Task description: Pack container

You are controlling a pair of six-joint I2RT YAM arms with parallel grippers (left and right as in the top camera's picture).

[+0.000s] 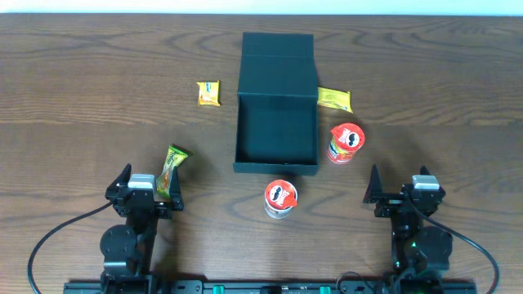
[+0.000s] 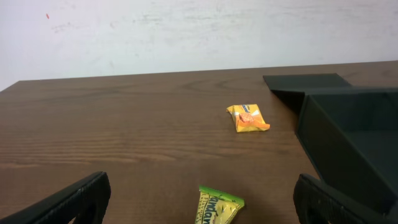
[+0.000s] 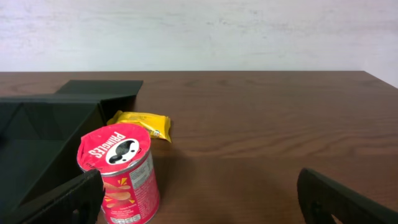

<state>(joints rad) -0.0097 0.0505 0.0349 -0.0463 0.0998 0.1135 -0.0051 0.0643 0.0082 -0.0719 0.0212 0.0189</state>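
So nothing's in the container point(image 1: 276, 122) yet as far as I can see. It sits mid-table, a bit toward the far edge, with the lid flapped back and the inside bare. I'd call this the very start: picking the first item.

Easiest grab looks like the green packet point(image 2: 219, 206) near the front-left. It lies just ahead of the left gripper point(image 1: 149, 181), and in the wrist view it's roughly between the fingers already. I'd drop straight down, pinch across the narrow width, lift well above the container wall before swinging over, then let go inside. It's a flimsy packet, so a shallow pinch could slip.

The right gripper point(image 1: 400, 184) has a can point(image 3: 119, 174) close by, standing just beside the container's front-right corner. Grab the body below the lid, keep it upright, and don't bump the wall.

Another can point(image 1: 280, 198) stands just in front of the container, and two yellow packets point(image 1: 209, 93) lie either side of it toward the far edge.

Both arms are tucked low at the near edge, pointing at the far edge. Both sets of jaws are spread wide, holding nothing.
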